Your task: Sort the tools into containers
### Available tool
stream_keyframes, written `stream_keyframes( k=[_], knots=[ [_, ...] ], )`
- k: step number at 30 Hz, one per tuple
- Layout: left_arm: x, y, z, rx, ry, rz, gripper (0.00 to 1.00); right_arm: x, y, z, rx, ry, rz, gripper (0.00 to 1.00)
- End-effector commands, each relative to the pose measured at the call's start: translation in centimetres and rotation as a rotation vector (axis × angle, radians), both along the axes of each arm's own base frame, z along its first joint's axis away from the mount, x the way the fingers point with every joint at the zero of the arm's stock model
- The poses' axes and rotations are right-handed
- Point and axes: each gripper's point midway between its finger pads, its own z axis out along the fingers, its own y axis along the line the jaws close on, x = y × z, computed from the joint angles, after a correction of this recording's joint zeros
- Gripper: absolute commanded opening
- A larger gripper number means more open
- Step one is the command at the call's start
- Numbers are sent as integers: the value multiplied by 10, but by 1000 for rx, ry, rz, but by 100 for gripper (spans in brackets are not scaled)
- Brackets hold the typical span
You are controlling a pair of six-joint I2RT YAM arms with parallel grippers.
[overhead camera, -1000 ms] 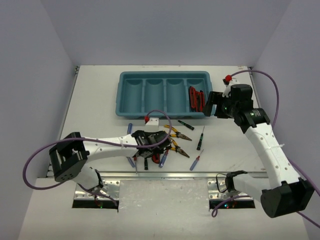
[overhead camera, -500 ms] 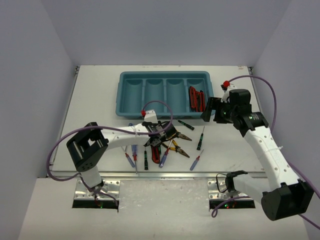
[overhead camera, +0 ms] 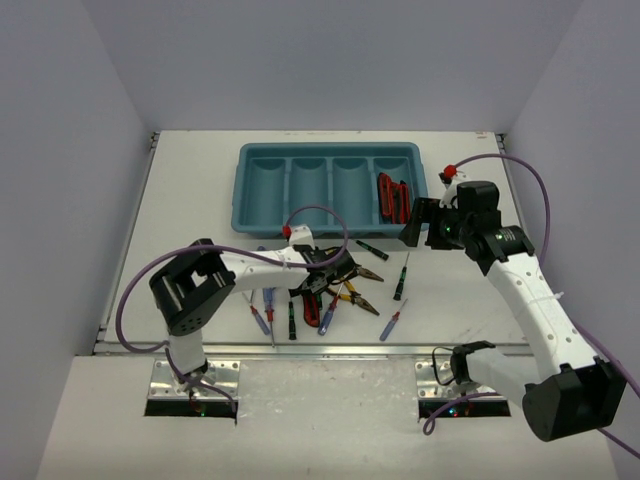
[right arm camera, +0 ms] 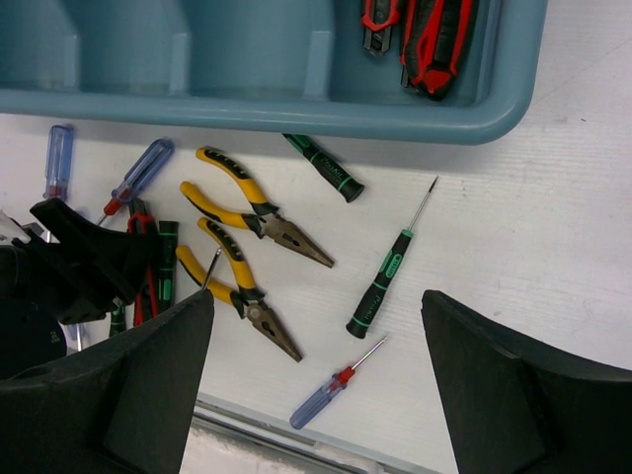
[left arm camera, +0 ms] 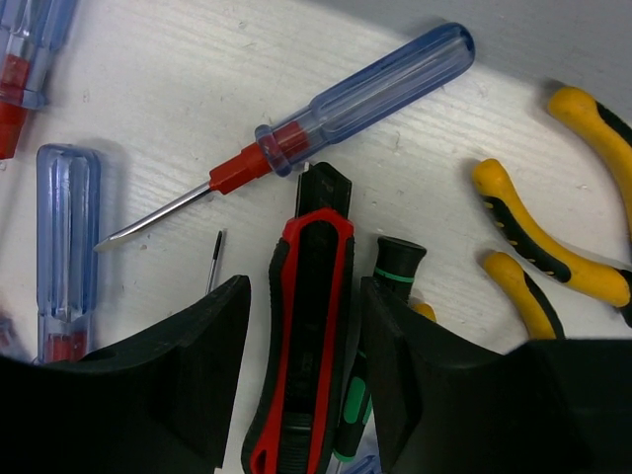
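Your left gripper [left arm camera: 304,296] has its jaws spread to either side of a red-and-black utility knife [left arm camera: 308,355], pinching nothing yet. The knife's long axis runs straight between the fingers, blade end pointing ahead of them. A green-handled screwdriver [left arm camera: 395,267] lies just beside it on the right, so a squeeze may catch both. This pile sits on the near side of the tray [overhead camera: 300,229]. The right gripper [right arm camera: 316,306], wide open and empty, hangs off the tray's right end.

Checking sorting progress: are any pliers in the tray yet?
No, the yellow-handled pliers lie on the table outside the tray, which holds only red-and-black utility knives.
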Motion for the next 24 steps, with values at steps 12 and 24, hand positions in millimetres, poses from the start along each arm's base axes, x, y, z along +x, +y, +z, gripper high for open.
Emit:
stream_keyframes(
  k=[12, 24],
  knots=[
    [-5, 1, -18, -46, 16, 15, 38, 8, 6, 14, 22, -69, 23, 85],
    [-4, 1, 2, -96, -22, 19, 13, 4, 17, 18, 80, -74, 67, 85]
  ],
)
